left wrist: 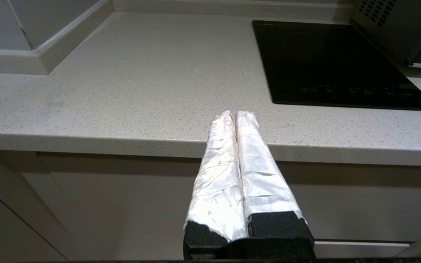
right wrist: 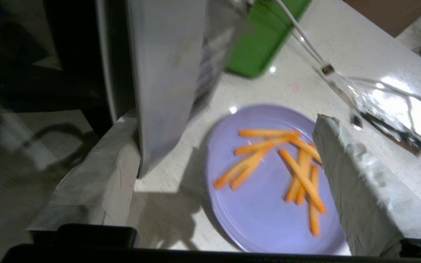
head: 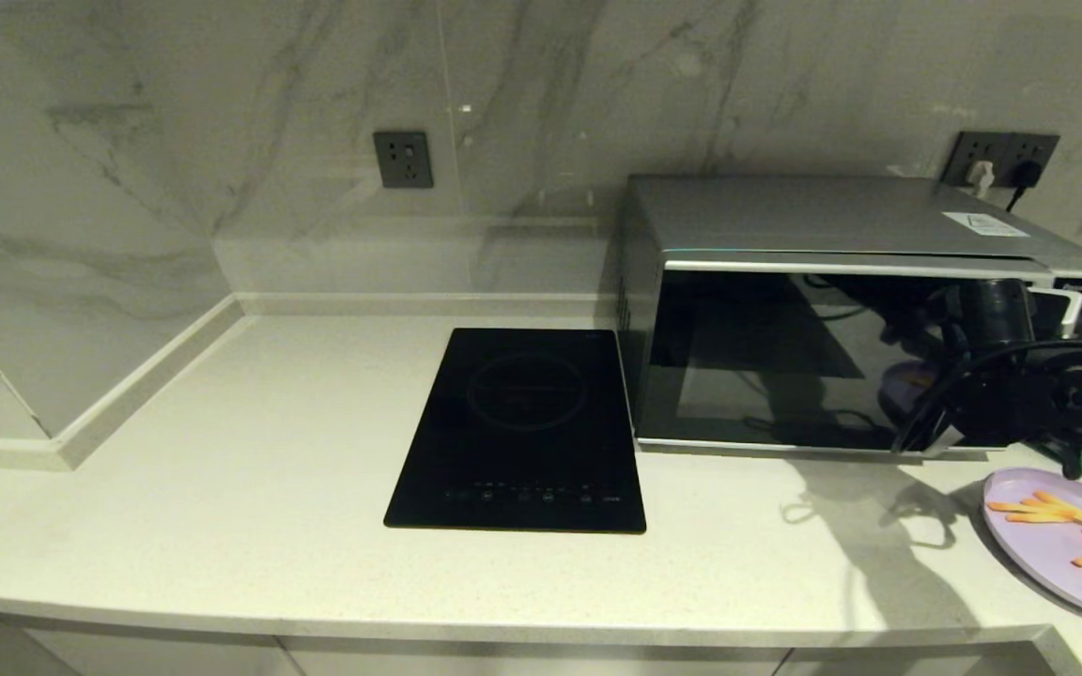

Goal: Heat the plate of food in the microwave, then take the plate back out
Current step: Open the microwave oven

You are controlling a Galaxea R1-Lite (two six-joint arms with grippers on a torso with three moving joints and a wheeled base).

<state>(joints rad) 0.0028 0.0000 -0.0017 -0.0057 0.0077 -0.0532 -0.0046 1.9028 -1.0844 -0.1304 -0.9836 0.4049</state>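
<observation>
One bench (head: pixel 222 488) carries everything: the microwave (head: pixel 785 310) stands with its door shut, right in front of the right pincer (right wrist: pixel 228 164), whose fingers are spread wide and hold nothing. Just below that pincer lies the plate of food (head: pixel 1058 545), far nearer the right arm than the left pincer (left wrist: pixel 235 120), which is clenched empty at the bench edge, well apart.

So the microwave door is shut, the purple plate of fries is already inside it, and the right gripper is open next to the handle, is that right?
Not quite. The plate of fries is not inside; the head view shows it on the counter in front of the microwave, toward its right end. The rest holds: the door is shut and the right gripper is open beside the handle.
</observation>
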